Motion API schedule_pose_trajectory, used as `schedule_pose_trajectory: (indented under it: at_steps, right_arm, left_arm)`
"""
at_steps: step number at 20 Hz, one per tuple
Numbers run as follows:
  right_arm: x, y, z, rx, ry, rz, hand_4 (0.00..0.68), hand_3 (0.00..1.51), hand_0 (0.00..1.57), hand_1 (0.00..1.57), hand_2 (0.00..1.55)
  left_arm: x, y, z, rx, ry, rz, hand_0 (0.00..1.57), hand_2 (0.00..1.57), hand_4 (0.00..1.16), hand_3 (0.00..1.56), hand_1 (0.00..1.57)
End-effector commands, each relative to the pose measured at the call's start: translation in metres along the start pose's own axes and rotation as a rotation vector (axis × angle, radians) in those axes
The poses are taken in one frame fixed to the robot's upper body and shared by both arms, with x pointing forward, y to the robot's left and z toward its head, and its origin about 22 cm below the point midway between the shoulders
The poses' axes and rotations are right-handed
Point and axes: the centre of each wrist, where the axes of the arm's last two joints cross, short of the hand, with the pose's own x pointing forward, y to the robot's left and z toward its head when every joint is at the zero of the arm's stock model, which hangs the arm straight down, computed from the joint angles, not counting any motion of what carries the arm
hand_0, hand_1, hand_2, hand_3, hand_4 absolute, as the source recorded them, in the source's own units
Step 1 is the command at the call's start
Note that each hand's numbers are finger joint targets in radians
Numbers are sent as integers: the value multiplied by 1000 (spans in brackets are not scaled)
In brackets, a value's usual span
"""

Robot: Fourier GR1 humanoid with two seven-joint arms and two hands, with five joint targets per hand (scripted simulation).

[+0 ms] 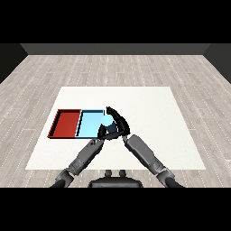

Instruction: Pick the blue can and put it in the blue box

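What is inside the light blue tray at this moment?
The light blue tray shows bare floor on its left. Both hands, left hand and right hand, cover its right part, with a can partly visible between them.

A white table [149, 101] fills the middle of the view, its surface plain and square-edged. On its left part lies a red tray [66, 123], shallow, with a dark rim round a flat red floor, set just beside another tray on its right. Around the table runs a floor of pale grey wooden planks [113, 67], ending at a dark wall [113, 48] along the far side
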Motion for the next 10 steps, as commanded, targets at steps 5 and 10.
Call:
schedule_pose_trajectory:
  at_steps: [5, 10]
  right_arm:
    - [11, -20, 7, -1, -7, -31, 0, 0, 0, 0, 0]
    - [34, -54, 35, -40, -37, -29, 0, 0, 0, 0, 0]
  left_arm:
    - [-6, 14, -9, 10, -17, -44, 1571, 1571, 1133, 1510, 1571]
    - [-7, 13, -1, 35, -7, -54, 1571, 1571, 1128, 1503, 1571]
